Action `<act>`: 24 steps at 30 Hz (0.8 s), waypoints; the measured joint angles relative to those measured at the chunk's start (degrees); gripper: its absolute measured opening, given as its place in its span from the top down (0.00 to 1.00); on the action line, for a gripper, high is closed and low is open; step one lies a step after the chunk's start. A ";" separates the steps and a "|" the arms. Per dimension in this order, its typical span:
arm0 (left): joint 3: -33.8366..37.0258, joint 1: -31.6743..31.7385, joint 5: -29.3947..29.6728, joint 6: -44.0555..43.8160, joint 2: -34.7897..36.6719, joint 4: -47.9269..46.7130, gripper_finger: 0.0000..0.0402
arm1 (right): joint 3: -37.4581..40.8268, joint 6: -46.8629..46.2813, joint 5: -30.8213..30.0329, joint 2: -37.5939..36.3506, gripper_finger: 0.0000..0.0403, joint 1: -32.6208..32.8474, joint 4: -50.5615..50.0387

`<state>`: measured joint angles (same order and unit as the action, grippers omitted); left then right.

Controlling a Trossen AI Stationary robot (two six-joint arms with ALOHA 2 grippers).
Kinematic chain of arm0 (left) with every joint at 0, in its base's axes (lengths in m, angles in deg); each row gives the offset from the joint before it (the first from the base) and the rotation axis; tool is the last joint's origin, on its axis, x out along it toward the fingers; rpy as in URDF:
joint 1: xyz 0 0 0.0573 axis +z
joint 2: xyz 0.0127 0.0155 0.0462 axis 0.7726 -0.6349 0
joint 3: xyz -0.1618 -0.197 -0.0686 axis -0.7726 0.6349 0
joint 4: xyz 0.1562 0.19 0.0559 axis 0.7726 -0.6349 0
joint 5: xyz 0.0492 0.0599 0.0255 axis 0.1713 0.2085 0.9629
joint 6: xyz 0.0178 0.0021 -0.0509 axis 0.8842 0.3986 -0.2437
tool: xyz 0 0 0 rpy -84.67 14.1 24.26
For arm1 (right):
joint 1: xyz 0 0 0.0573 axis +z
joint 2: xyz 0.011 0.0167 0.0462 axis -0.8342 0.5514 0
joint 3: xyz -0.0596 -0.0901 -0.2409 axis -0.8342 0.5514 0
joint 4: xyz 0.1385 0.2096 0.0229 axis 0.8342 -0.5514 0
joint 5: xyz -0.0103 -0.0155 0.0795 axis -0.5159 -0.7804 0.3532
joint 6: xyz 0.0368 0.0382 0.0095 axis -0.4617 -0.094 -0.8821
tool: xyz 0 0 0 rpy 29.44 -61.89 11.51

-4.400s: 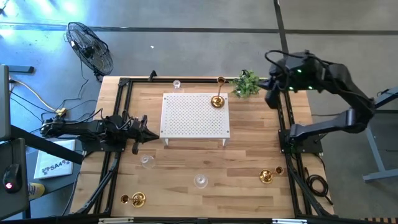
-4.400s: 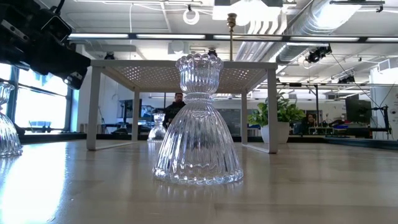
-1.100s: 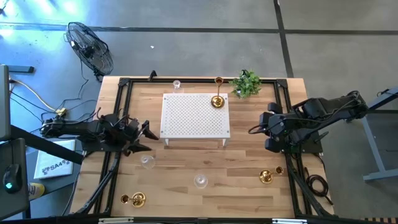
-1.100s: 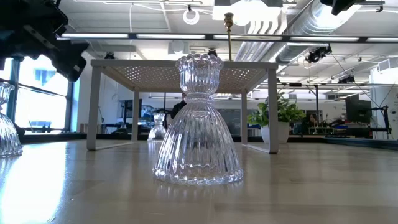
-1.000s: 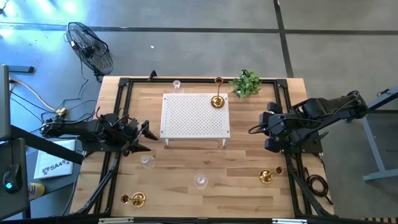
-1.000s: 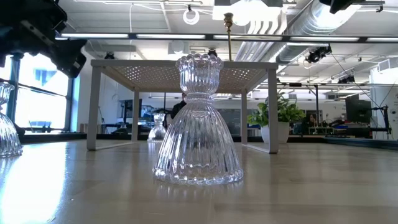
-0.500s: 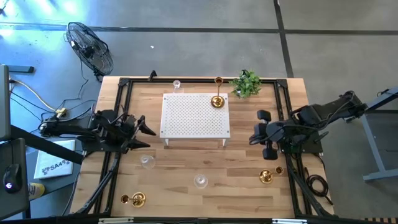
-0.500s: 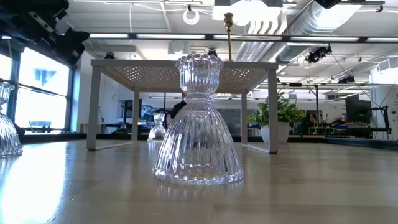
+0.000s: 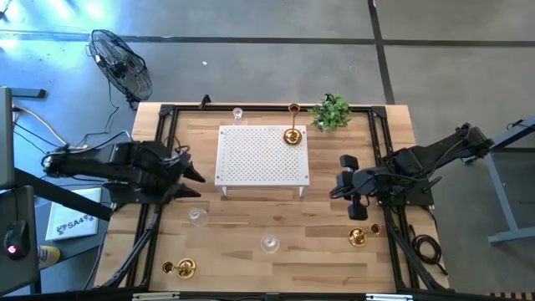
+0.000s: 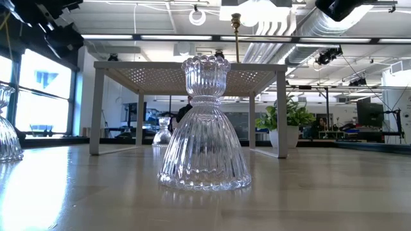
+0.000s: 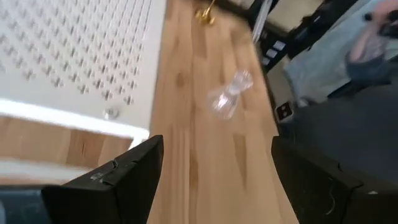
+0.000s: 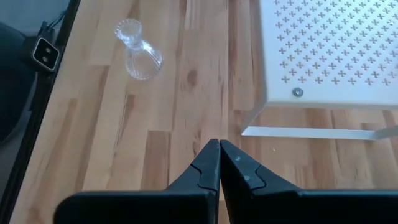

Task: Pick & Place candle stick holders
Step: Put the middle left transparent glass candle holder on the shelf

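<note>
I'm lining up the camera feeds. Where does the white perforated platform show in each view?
High view: the white perforated platform sits mid-table, toward the far edge.
Low view: the platform stands on its legs behind the ribbed clear glass candle stick holder.
Left wrist view: the platform fills the upper left.
Right wrist view: the platform fills the upper right.
Shared landmark: the light wooden tabletop beneath it.

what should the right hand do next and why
Probably open its fingers and move toward the gold candle stick holder near the table's front right corner. The right hand hovers just above that holder in the high view with its fingers pressed shut and empty, so it cannot grasp anything yet. The left hand waits open beside the white platform.
</note>
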<state>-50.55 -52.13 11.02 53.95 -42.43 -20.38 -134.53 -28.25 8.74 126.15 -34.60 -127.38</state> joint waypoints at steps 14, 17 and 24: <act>-19.24 -19.65 13.40 -13.01 -24.39 -22.40 0.27 | 0.00 -0.28 -0.02 0.00 1.00 0.00 2.57; -20.77 -24.14 16.98 -21.64 -28.16 -27.81 0.27 | 0.00 -0.19 -0.02 0.00 1.00 0.00 2.90; -20.99 -29.41 18.49 -38.43 -33.68 -30.34 0.27 | 0.00 1.31 -0.02 0.00 1.00 0.00 3.52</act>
<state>-71.54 -81.54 29.51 15.52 -76.11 -50.71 -134.53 -26.94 8.72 126.15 -34.60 -123.86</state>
